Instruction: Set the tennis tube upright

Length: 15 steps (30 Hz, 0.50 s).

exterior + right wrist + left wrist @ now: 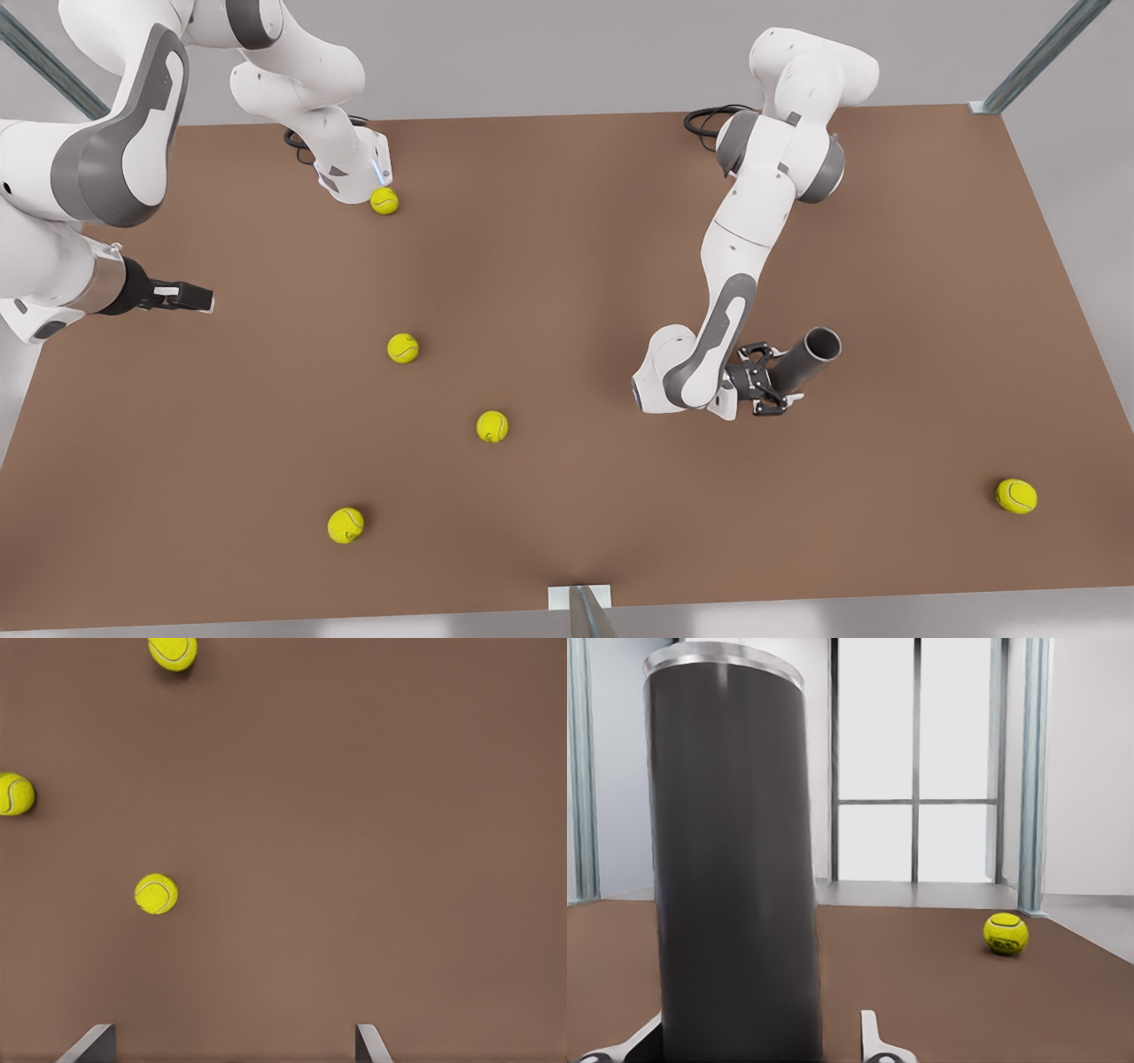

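Observation:
The tennis tube is a dark grey cylinder with a thin pale rim at its top end. It stands upright on the brown table, right of centre in the front view. My left gripper reaches in sideways at its lower part. In the left wrist view the tennis tube stands between the fingers of the left gripper, which is open, with a gap showing at one finger. My right gripper waits open above the table at the front view's left, nothing between its fingers.
Several yellow-green tennis balls lie loose on the table: one by the far arm base, others mid-left, and one near the right edge. A metal post stands at the front edge.

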Each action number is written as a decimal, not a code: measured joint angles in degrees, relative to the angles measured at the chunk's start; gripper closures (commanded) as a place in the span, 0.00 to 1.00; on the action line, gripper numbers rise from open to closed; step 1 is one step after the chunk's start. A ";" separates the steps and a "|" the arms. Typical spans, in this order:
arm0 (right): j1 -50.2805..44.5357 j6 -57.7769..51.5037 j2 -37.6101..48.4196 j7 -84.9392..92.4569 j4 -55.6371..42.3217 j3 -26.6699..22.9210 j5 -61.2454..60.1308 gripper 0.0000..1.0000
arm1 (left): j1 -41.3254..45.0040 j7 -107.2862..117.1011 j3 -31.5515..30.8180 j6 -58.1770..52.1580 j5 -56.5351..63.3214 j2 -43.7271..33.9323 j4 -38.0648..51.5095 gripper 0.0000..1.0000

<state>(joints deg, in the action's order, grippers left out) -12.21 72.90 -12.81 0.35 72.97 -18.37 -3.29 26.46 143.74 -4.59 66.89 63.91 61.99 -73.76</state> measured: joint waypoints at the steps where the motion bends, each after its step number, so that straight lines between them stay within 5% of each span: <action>1: -0.01 0.00 0.00 0.01 0.00 -0.01 -0.01 0.00 | 0.00 0.15 0.00 0.04 0.00 0.02 0.01 0.00; 15: 0.05 0.06 -0.17 0.87 -0.09 -0.05 -0.09 0.00 | 0.33 1.31 -0.46 -0.12 -0.35 -0.04 1.25 0.00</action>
<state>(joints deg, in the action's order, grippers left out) -12.15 72.97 -12.98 1.22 72.89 -18.42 -3.38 26.79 145.05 -5.04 66.77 63.56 61.95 -72.51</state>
